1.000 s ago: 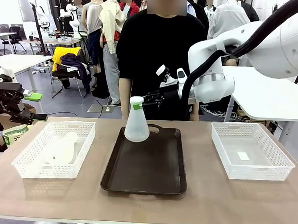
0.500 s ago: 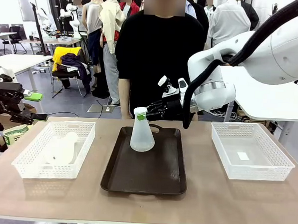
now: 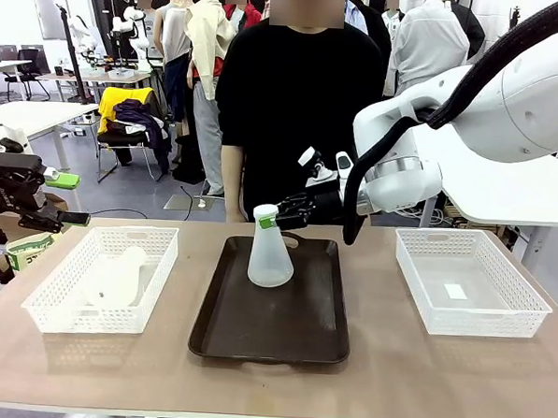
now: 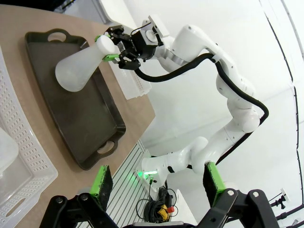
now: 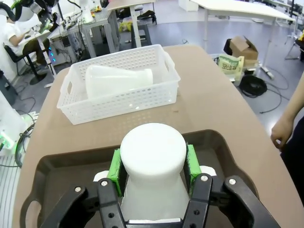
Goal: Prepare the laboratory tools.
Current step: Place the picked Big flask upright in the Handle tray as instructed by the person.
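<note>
**Now the gripped flask sits low over the tray**

The 2 Erlenmeyer flasks are milky, translucent plastic, each with a wide cone base and a narrow round neck. The gripped flask (image 3: pixel 270 257) stands nearly upright, neck leaning slightly towards the robot's left, over the far half of the dark brown tray (image 3: pixel 272 342) in the middle of the counter (image 3: pixel 392 369). Its base is at the tray floor or just above it; I cannot tell whether they touch. The second flask (image 3: pixel 114 277) lies on its side in the left lattice basket (image 3: pixel 86 319).

Compared with 1 second ago, the gripped flask is lower and further towards the robot's right. It was lifted above the tray's far handle then. The left arm and the second flask are where they were.

The right claw (image 3: pixel 267 218) is closed narrowly around the neck just under the rim, with a green pad pressed on each side, as the right wrist view shows (image 5: pixel 153 164). The left claw (image 4: pixel 156 183) hangs off the counter's left edge, spread wide and holding nothing.
</note>
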